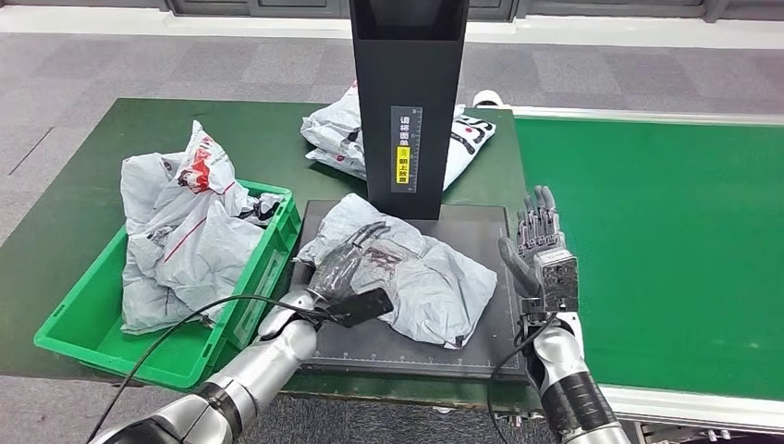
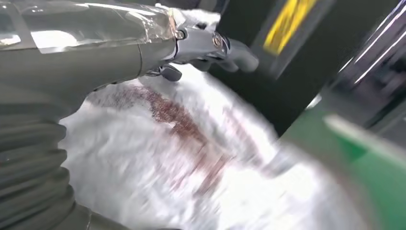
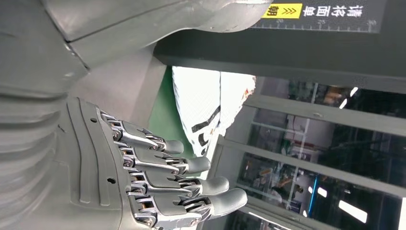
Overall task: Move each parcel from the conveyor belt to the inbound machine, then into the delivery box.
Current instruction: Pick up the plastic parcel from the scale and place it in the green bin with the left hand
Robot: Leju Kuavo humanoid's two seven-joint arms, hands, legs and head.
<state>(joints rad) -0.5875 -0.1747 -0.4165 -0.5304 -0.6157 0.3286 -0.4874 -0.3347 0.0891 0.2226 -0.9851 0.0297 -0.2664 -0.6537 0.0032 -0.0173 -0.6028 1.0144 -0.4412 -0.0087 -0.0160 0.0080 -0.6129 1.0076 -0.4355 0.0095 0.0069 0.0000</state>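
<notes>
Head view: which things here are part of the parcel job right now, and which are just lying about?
In the job:
- parcel on the machine plate, under the left hand
- green box holding parcels
- conveyor belt
- right hand, holding nothing

Lying about:
- bag behind the machine's black column
- black cable

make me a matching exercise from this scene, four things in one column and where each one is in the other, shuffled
Things:
1. left hand
2. right hand
3. grey parcel
4. heap of bags

Places:
A. in the green crate
B. on the black scanner plate
C. moving over the grey parcel
D. upright and empty at the plate's right edge

Pairs: 1-C, 2-D, 3-B, 4-A
</notes>
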